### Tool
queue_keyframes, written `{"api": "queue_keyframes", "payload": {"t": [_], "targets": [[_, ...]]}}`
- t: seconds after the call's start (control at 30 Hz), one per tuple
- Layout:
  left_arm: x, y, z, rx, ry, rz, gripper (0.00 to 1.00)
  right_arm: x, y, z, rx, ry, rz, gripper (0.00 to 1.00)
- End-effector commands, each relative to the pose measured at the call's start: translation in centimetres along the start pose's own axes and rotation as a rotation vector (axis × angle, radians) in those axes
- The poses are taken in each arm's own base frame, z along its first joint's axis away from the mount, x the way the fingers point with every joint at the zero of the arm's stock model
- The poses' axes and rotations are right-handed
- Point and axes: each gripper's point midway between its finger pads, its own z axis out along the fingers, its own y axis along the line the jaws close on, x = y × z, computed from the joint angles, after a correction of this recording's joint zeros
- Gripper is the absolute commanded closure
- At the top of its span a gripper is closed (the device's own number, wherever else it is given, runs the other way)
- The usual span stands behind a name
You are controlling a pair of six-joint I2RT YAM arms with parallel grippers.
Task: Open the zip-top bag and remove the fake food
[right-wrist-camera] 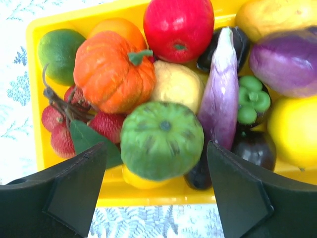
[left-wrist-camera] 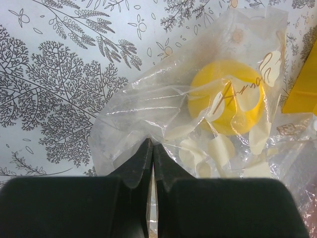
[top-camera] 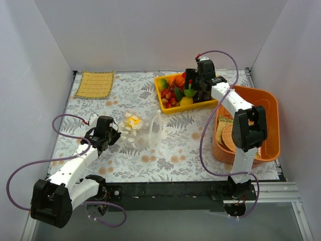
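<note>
White counter (top-camera: 175, 160), grey leaf-and-tree print, small orange blossoms. Clear zip-top bag (top-camera: 142, 129), whitish round spots; yellow round piece (left-wrist-camera: 225, 96) showing through film. Bright yellow tray (right-wrist-camera: 33, 89). Fake food (top-camera: 174, 95) in it: orange pumpkin (right-wrist-camera: 114, 72) with green stem, red apple (right-wrist-camera: 178, 22), green lime (right-wrist-camera: 59, 52), dull green ribbed fruit (right-wrist-camera: 161, 139), pale purple eggplant (right-wrist-camera: 220, 94), red strawberries (right-wrist-camera: 106, 124). Orange tub (top-camera: 268, 108). Woven yellow mat (top-camera: 94, 84). Black left claw (left-wrist-camera: 152, 146), black right claw (right-wrist-camera: 156, 148).

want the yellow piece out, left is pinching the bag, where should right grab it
Take the bag by its raised rim on the tray side, coming from the right with the right gripper. The left gripper is shut on the opposite edge and the yellow piece lies between, so that rim looks like the free film to pull away, though the mouth is hard to make out.
</note>
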Motion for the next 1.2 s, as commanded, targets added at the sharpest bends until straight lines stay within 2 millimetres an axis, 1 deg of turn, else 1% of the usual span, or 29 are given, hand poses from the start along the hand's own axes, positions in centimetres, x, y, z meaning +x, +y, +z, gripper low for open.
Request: {"api": "queue_keyframes", "payload": {"t": [0.0,0.03,0.07,0.1,0.13,0.17,0.2,0.23,0.27,0.3,0.33,0.37,0.43,0.47,0.5,0.53,0.57,0.6,0.63,0.67,0.7,0.73,0.77,0.83,0.87,0.9,0.93,1.03,1.17], "targets": [[-1.2,-1.2,-1.1,0.043,-0.028,-0.009,1.00,-2.6,2.2,-6.2,-0.048,-0.083,0.033,0.15],[-1.2,-1.3,-1.2,0.045,-0.027,-0.009,1.00,0.1,3.2,-6.5,-0.075,-0.042,0.035,0.20],[-1.1,-1.3,-1.3,0.047,-0.021,-0.008,1.00,0.4,4.1,-8.3,-0.111,-0.060,0.043,0.23],[-1.2,-1.3,-1.5,0.055,-0.023,-0.009,0.93,1.5,4.9,-9.0,-0.136,-0.056,0.046,0.26],[-1.2,-1.3,-1.6,0.057,-0.022,-0.009,0.88,4.5,6.1,-9.1,-0.166,-0.022,0.029,0.30],[-1.2,-1.3,-1.8,0.059,-0.019,-0.012,0.82,4.8,7.2,-10.6,-0.203,-0.034,0.055,0.33],[-1.3,-1.4,-2.1,0.069,-0.022,-0.014,0.76,5.7,8.0,-11.1,-0.235,-0.028,0.060,0.37],[-1.3,-1.4,-2.3,0.070,-0.022,-0.019,0.59,6.8,9.7,-11.7,-0.290,-0.029,0.067,0.46],[-1.3,-1.3,-2.5,0.063,-0.022,-0.021,0.55,8.9,10.7,-12.4,-0.349,0.008,0.096,0.49],[-1.5,-1.5,-2.9,0.072,-0.024,-0.023,0.53,9.9,11.4,-12.8,-0.381,0.017,0.105,0.52],[-1.8,-1.7,-3.5,0.086,-0.034,-0.027,0.51,10.9,12.8,-13.4,-0.420,0.027,0.101,0.57],[-1.9,-1.6,-3.8,0.085,-0.037,-0.027,0.51,11.8,13.6,-13.4,-0.452,0.029,0.106,0.59],[-3.0,-3.0,-5.0,0.137,-0.060,-0.031,0.51,12.9,15.8,-14.1,-0.531,0.051,0.127,0.64],[-3.6,-3.9,-5.4,0.164,-0.074,-0.027,0.52,13.4,16.7,-14.1,-0.571,0.062,0.137,0.65],[-4.4,-5.2,-6.1,0.204,-0.090,-0.012,0.53,13.8,17.2,-14.2,-0.590,0.077,0.157,0.66],[-4.7,-6.1,-6.3,0.224,-0.087,-0.013,0.55,14.3,18.2,-14.4,-0.614,0.092,0.154,0.69],[-4.8,-6.6,-5.5,0.215,-0.077,-0.010,0.58,15.1,18.6,-14.0,-0.616,0.118,0.157,0.69],[-4.8,-7.3,-5.1,0.221,-0.065,-0.001,0.60,15.1,19.2,-14.1,-0.634,0.120,0.181,0.70],[-5.2,-8.9,-5.1,0.261,-0.062,-0.003,0.62,15.6,19.7,-14.1,-0.647,0.134,0.191,0.72],[-4.5,-8.9,-3.4,0.228,-0.026,0.006,0.65,16.3,20.0,-13.7,-0.656,0.158,0.203,0.74],[-4.3,-9.5,-2.8,0.228,-0.015,0.011,0.67,16.3,20.4,-13.5,-0.666,0.155,0.219,0.75],[-4.6,-10.6,-2.3,0.254,-0.013,0.010,0.68,16.9,20.4,-13.2,-0.658,0.174,0.246,0.75],[-4.0,-10.4,-0.8,0.223,0.008,0.018,0.69,17.7,20.4,-12.6,-0.650,0.200,0.260,0.77],[-3.9,-11.3,0.2,0.227,0.011,0.023,0.73,18.7,20.5,-11.9,-0.645,0.226,0.292,0.80],[-3.8,-11.4,0.7,0.220,0.011,0.024,0.74,19.2,20.5,-11.7,-0.638,0.236,0.299,0.80],[-3.4,-11.1,1.7,0.196,0.018,0.031,0.76,19.4,20.5,-11.4,-0.637,0.239,0.308,0.80],[-3.5,-11.1,2.0,0.189,0.012,0.031,0.77,19.9,20.5,-11.0,-0.635,0.247,0.311,0.80],[-3.3,-10.2,3.6,0.139,-0.005,0.042,0.80,20.7,20.8,-10.5,-0.641,0.271,0.319,0.81],[-2.7,-9.6,5.0,0.116,0.001,0.045,0.81,21.3,22.1,-9.6,-0.670,0.286,0.319,0.81]]}}
